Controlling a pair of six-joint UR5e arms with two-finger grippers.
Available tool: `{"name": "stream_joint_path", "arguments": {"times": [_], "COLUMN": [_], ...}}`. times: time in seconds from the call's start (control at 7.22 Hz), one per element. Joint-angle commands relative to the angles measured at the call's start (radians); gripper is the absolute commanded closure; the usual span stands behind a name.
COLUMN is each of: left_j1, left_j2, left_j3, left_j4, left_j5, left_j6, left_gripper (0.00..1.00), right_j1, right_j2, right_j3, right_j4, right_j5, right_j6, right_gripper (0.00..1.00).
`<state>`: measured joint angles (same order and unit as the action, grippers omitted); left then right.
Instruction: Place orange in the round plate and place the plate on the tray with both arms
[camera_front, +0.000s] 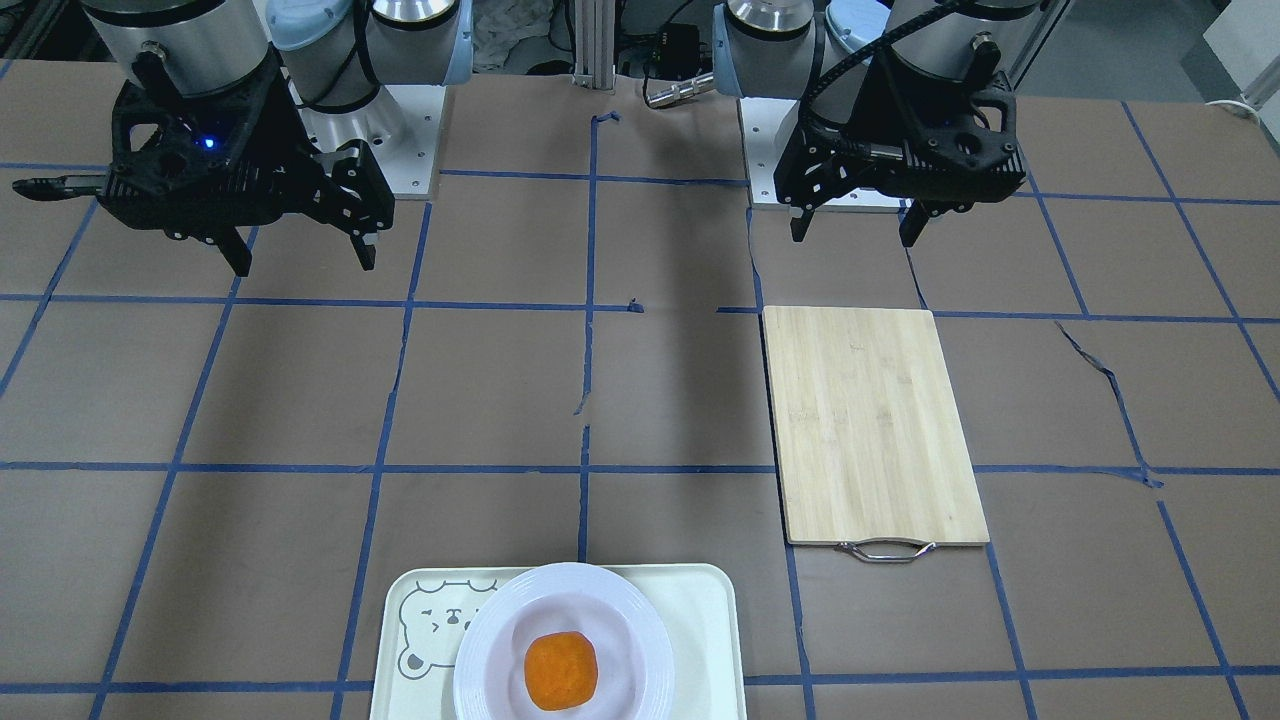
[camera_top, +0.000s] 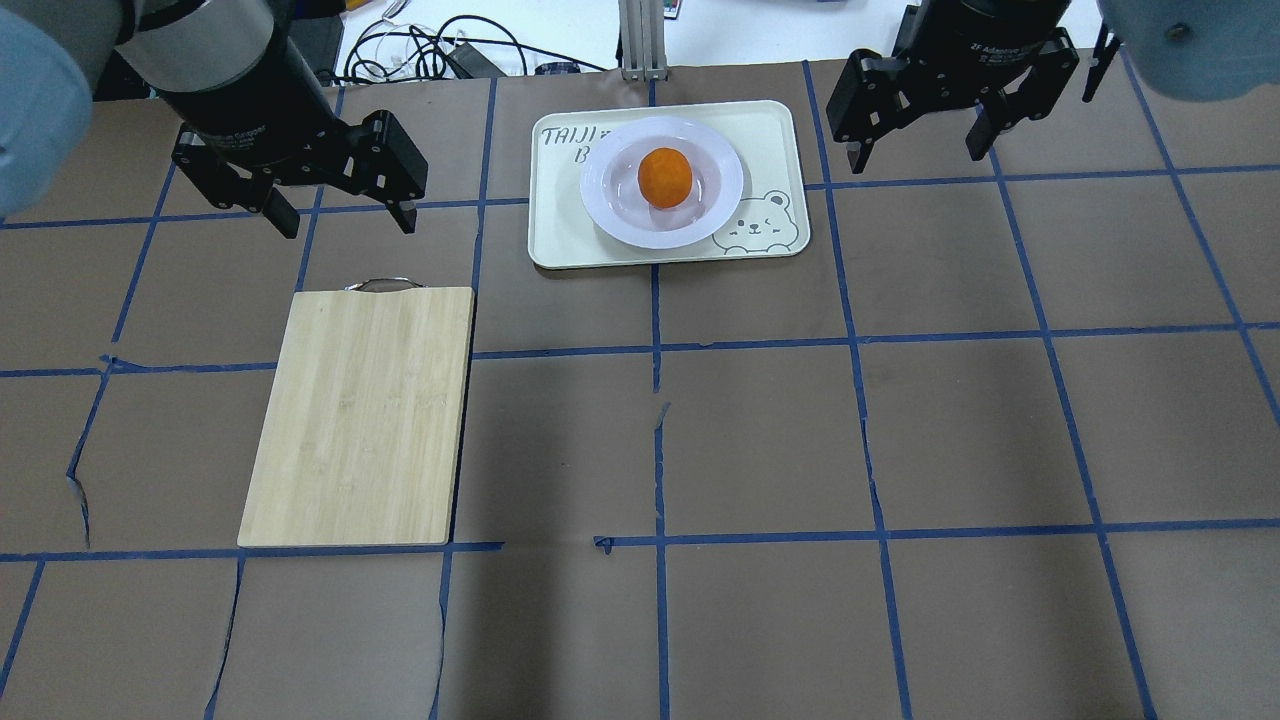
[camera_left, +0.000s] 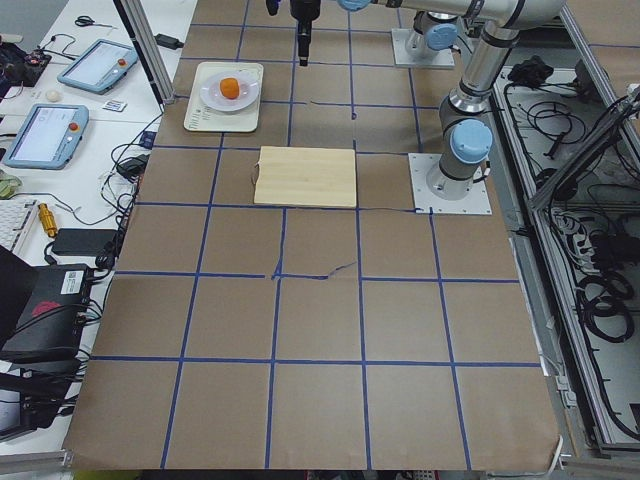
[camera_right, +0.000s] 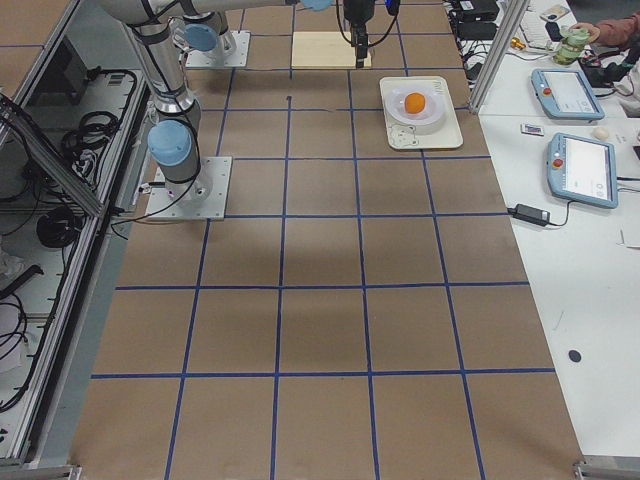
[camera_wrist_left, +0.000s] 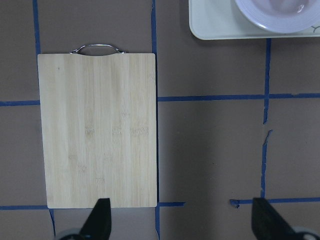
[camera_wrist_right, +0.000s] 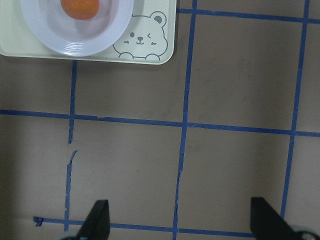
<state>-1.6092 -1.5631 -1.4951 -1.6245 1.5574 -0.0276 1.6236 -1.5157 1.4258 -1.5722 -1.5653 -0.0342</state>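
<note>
The orange (camera_top: 665, 178) rests in the sunken centre of the white round plate (camera_top: 612, 205). That plate sits on the cream tray (camera_top: 770, 130) with the bear face, at the far middle of the table. The orange (camera_front: 561, 671) and plate (camera_front: 490, 640) also show on the tray (camera_front: 700, 600) in the front view. My left gripper (camera_top: 342, 212) hangs open and empty above the table, left of the tray and near the cutting board's handle. My right gripper (camera_top: 915, 148) hangs open and empty to the right of the tray. Both stand apart from the plate.
A wooden cutting board (camera_top: 360, 415) with a metal handle (camera_top: 380, 285) lies on the left half of the table. Blue tape lines grid the brown table cover. Tablets (camera_right: 582, 165) and cables lie on the white bench beyond the far edge.
</note>
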Motion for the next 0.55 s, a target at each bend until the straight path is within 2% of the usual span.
{"name": "stream_joint_path", "arguments": {"times": [0.0, 0.42], "left_j1": [0.0, 0.0], "left_j2": [0.0, 0.0], "left_j3": [-0.001, -0.001], "left_j4": [0.0, 0.0], "left_j5": [0.001, 0.001], "left_j6": [0.0, 0.0], "left_gripper": [0.0, 0.0], "right_j1": [-0.002, -0.002], "right_j2": [-0.001, -0.001], "right_j3": [-0.001, -0.001], "right_j4": [-0.018, -0.022], "right_j5": [-0.001, 0.002], "right_j6": [-0.006, 0.004], "right_gripper": [0.0, 0.0]}}
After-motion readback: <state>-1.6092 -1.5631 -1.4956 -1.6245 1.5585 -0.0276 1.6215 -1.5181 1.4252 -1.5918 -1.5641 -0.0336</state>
